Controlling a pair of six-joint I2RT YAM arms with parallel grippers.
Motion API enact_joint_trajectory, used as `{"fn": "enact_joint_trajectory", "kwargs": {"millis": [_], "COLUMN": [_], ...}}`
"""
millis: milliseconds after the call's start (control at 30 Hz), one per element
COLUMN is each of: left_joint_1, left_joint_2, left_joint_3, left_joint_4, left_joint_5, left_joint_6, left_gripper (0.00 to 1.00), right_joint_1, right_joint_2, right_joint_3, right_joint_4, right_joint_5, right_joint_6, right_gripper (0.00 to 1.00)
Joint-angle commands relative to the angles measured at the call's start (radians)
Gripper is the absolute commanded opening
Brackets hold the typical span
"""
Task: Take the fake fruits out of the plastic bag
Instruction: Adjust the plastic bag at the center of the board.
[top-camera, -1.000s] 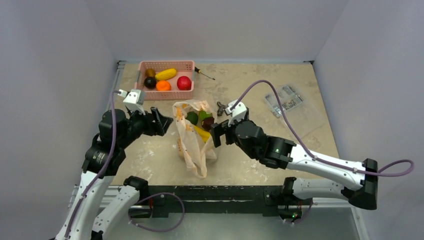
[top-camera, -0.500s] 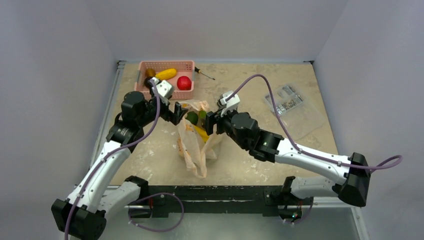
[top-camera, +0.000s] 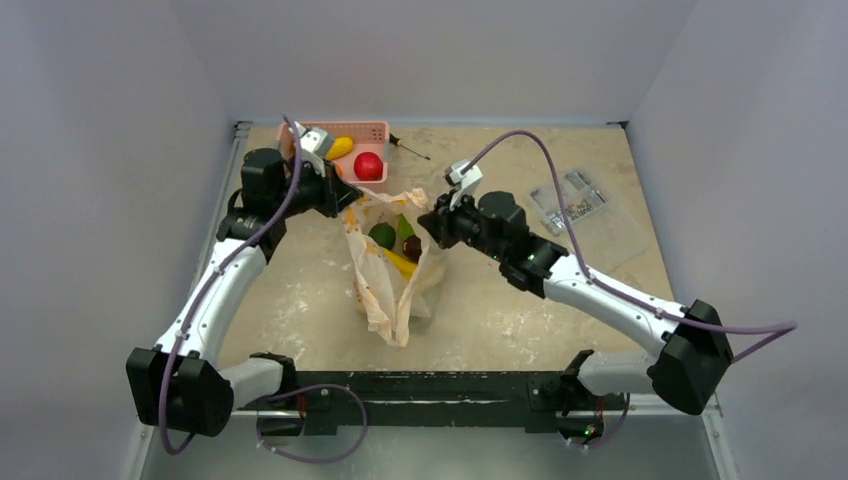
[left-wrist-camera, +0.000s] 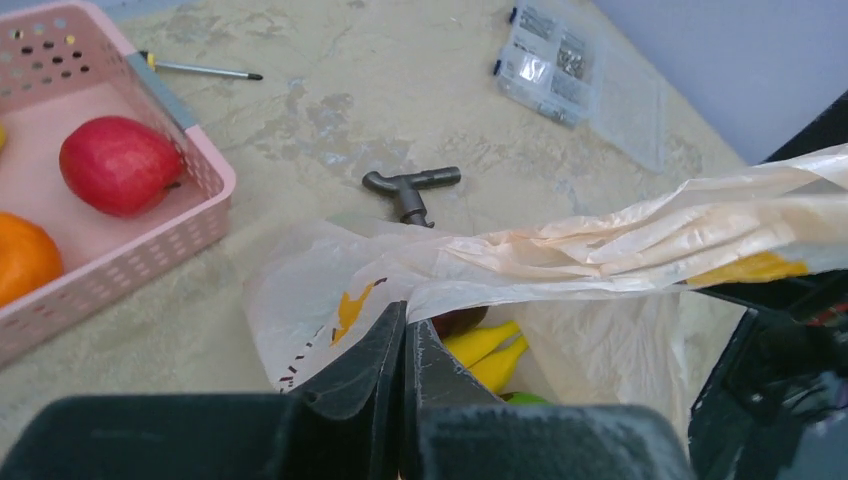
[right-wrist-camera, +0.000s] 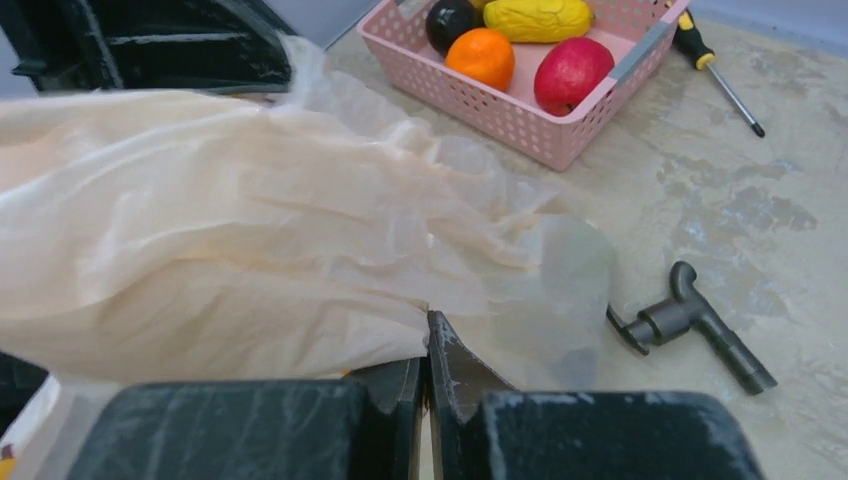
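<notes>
Pale marbled table (top-camera: 500, 320) fills the overhead view, and at centre frame we see the bag (top-camera: 385, 295) held open between our two grippers. The left gripper (top-camera: 345, 197) has its jaws pinched together on the bag's upper-left edge, and the right gripper (top-camera: 430, 222) has its jaws closed tight on the film at the upper-right edge. Inside the mouth lie a banana bunch (top-camera: 400, 263), a green ball (top-camera: 383, 236) and a dark round fruit (top-camera: 414, 246), while a pink basket (top-camera: 372, 126) holding a red apple (top-camera: 368, 166) sits toward the upper left.
</notes>
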Motion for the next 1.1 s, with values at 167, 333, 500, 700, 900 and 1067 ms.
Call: {"fn": "enact_joint_trajectory", "kwargs": {"millis": [167, 333, 500, 700, 900, 1067], "left_joint_1": [0.247, 0.304, 0.328, 0.334, 0.290, 0.211], "left_joint_2": [0.123, 0.209, 0.246, 0.087, -0.056, -0.221], "left_joint_3": [-0.056, -0.228, -0.301, -0.245, 0.018, 0.044], "left_joint_4": [0.384, 1.003, 1.250, 0.661, -0.297, -0.510], "left_joint_5": [0.480, 0.531, 0.528, 0.460, 0.122, -0.189], "left_joint_6": [-0.749, -1.218, -1.382, -0.969, -0.409, -0.337], "left_gripper": [0.00, 0.00, 0.00, 0.00, 0.56, 1.00], "right_joint_1": [-0.501, -0.610, -0.701, -0.696, -0.668, -0.581], "right_joint_2": [0.271, 0.326, 0.485, 0.568, 0.217, 0.060], "right_joint_3": [0.043, -0.072, -0.141, -0.171, 0.026, 0.047], "right_joint_4": [0.222, 0.661, 1.301, 1.568, -0.142, -0.382], "right_joint_5": [-1.324, -1.340, -1.313, -1.278, -0.887, -0.583], "right_joint_6": [0.571, 0.928, 1.392, 1.571, 0.387, 0.312], "right_gripper": [0.00, 0.00, 0.00, 0.04, 0.70, 0.99]}}
